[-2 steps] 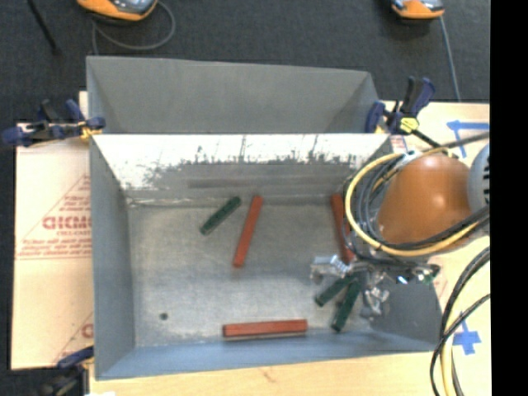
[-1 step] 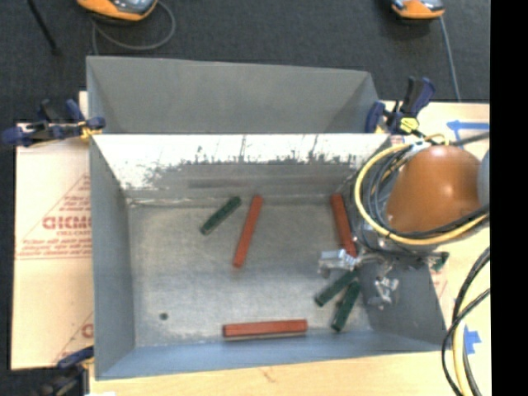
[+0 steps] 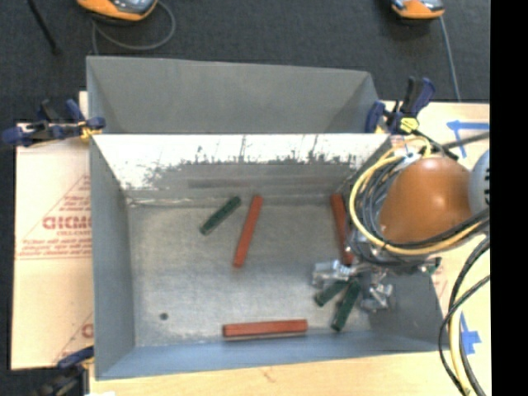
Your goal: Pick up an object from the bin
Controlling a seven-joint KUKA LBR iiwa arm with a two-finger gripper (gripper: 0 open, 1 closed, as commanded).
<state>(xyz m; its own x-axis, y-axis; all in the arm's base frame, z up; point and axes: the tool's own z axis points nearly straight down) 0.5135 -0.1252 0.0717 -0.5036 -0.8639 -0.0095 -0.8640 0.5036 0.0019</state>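
In the camera view, the grey metal bin [image 3: 109, 246] holds a handful of short sticks scattered on its floor. The arm comes in from the right, its wrist under a rounded orange cover [image 3: 422, 200] ringed by looped yellow and black cables [image 3: 360, 190].

Below the cover, the end effector [image 3: 351, 285] is down in the near right corner of the bin. It sits right over two dark green sticks [image 3: 341, 310] that lie crossed on the floor there, touching each other. Their far ends are hidden under its metal parts. Whether the end effector stands wide or narrow, or grips either stick, cannot be told from this angle.

Just beyond it, a dull red stick [image 3: 338, 219] lies along the right wall, its near end hidden by the wrist. Well apart, toward the far middle of the floor, a green stick [image 3: 220, 215] lies slanted just beside an orange-red stick [image 3: 247, 230]. A red-brown bar [image 3: 265, 329] lies flat along the near wall, left of the end effector.
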